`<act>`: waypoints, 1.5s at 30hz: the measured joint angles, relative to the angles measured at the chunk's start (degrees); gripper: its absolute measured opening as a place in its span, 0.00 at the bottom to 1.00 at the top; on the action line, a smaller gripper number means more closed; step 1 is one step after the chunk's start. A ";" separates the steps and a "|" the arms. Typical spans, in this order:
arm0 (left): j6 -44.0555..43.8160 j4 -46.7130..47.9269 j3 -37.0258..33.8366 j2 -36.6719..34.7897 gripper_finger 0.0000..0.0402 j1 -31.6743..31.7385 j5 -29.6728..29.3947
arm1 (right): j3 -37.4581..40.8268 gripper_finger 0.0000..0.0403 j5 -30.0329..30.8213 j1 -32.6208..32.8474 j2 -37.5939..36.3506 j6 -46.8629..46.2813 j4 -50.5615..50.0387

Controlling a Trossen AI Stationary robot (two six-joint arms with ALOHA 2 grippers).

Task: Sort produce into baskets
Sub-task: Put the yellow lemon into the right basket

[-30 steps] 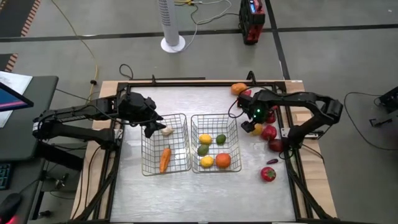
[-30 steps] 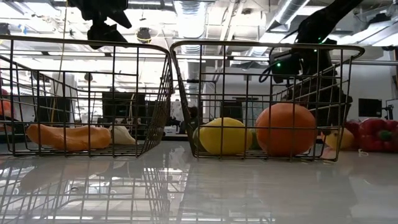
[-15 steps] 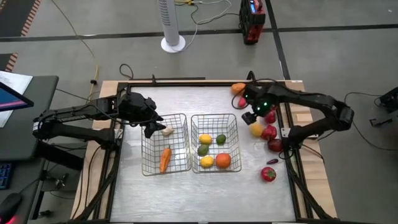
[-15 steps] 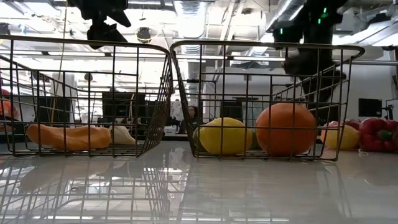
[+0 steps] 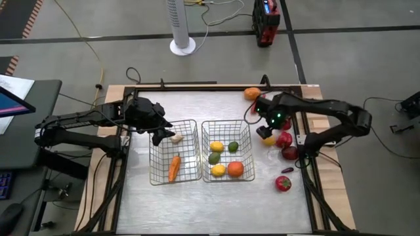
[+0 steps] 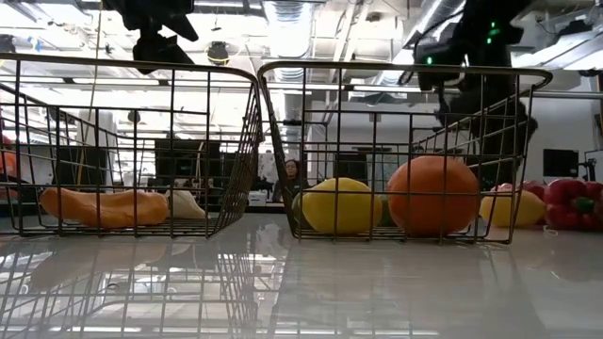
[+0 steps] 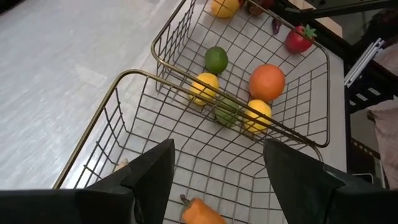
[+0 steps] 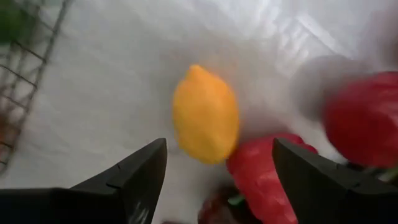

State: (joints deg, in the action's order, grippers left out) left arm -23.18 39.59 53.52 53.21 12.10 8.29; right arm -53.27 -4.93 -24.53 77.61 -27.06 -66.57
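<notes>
Two wire baskets stand side by side mid-table. The left basket (image 5: 157,172) holds an orange carrot (image 5: 174,167) and a whitish bulb (image 5: 176,138). The right basket (image 5: 249,145) holds several yellow, green and orange pieces. My left gripper (image 7: 217,186) hangs open over the left basket's far left corner, with nothing between its fingers. My right gripper (image 8: 219,146) is open and points down above a yellow lemon (image 8: 205,115), which lies on the table to the right of the right basket (image 5: 269,139). The fingers stand clear of it.
Red produce lies beside the lemon: a red pepper (image 8: 264,177), a red piece (image 5: 284,139) and another (image 5: 290,153). A red piece (image 5: 283,183) sits nearer the front. An orange piece (image 5: 252,94) lies at the far right corner. The table frame's rail (image 5: 303,141) runs close on the right.
My right gripper has risen from low beside the lemon, to the right of the right basket, to about the height of the basket's rim. It swung a little toward the far edge and back. The lemon stays on the table.
</notes>
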 joint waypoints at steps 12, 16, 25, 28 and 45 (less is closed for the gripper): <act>-0.48 0.02 0.00 0.00 0.58 0.00 0.28 | 10.77 0.73 -3.97 1.90 6.22 0.99 11.93; -0.44 0.16 0.00 0.00 0.58 0.00 0.31 | 10.71 0.68 -4.01 1.90 5.63 0.99 12.42; -0.38 0.98 0.00 0.00 0.58 0.00 0.35 | 2.07 0.67 -8.26 1.90 -0.10 -0.20 7.27; -0.15 0.98 0.00 0.00 0.58 0.00 0.24 | -2.26 0.66 -11.56 1.90 -3.08 -0.60 7.39; 1.11 -0.07 -0.02 0.00 0.58 0.00 -3.15 | -10.24 0.78 -13.04 10.03 -3.73 -9.84 33.32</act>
State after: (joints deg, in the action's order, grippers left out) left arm -22.06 39.53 53.49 53.21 12.10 5.15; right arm -63.51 -17.97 -14.50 73.88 -36.91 -33.25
